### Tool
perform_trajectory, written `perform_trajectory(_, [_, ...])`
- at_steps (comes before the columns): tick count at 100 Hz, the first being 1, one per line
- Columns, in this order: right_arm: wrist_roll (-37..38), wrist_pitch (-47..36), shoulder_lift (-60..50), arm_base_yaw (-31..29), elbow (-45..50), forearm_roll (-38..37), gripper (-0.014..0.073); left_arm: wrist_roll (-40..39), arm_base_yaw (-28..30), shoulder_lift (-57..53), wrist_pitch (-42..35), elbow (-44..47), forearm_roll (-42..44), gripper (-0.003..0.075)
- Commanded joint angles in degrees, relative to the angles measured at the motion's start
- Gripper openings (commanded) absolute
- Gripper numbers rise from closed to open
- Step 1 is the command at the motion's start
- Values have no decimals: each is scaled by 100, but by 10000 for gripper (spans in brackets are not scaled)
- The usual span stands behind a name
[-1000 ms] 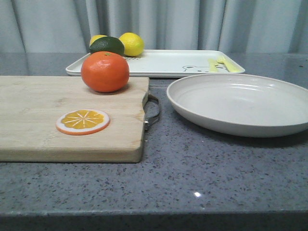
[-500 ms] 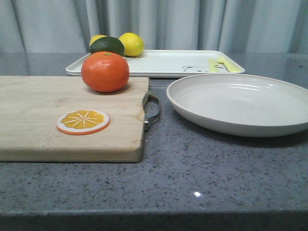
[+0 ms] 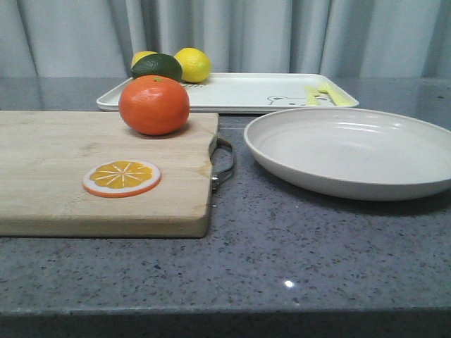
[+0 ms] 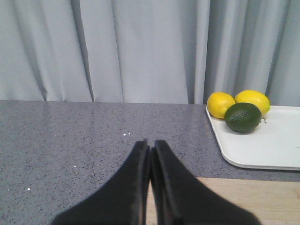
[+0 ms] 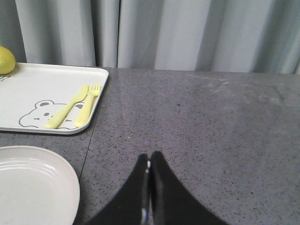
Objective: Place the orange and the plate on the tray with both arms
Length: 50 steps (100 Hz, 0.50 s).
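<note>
Nothing has shifted over the last second: orange (image 3: 153, 105) on the cutting board (image 3: 70, 169), plate (image 3: 352, 151) just before the tray (image 3: 246, 91), left gripper (image 4: 150, 152) and right gripper (image 5: 149, 161) both pressed together, so the task looks unstarted.

Orange (image 3: 153, 105) on cutting board (image 3: 56, 169), plate (image 3: 352, 151) beside, tray (image 3: 239, 91) behind

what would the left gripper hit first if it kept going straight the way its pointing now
Probably nothing nearby: the shut left gripper points over bare countertop toward the curtain. The tray and lemons sit off to one side, though depth is unclear.
</note>
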Motion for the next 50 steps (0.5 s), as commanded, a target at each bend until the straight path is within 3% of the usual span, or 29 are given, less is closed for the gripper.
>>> perform_trajectory(1, [-26, -517, 58, -34, -212, -4, -56, -53, -23, 119, -458, -216, -111, -20])
perform_trajectory(32, [-26, -517, 58, -34, -212, -4, -56, -53, -23, 239, -633, -229, -6, -3])
perform_trajectory(42, [-26, -517, 58, -34, -212, -4, -56, -53, -23, 358, -633, -229, 5, 127])
perform_trajectory(50, [-26, -517, 58, -34, -212, -4, -56, -53, -23, 450, -633, -229, 5, 311])
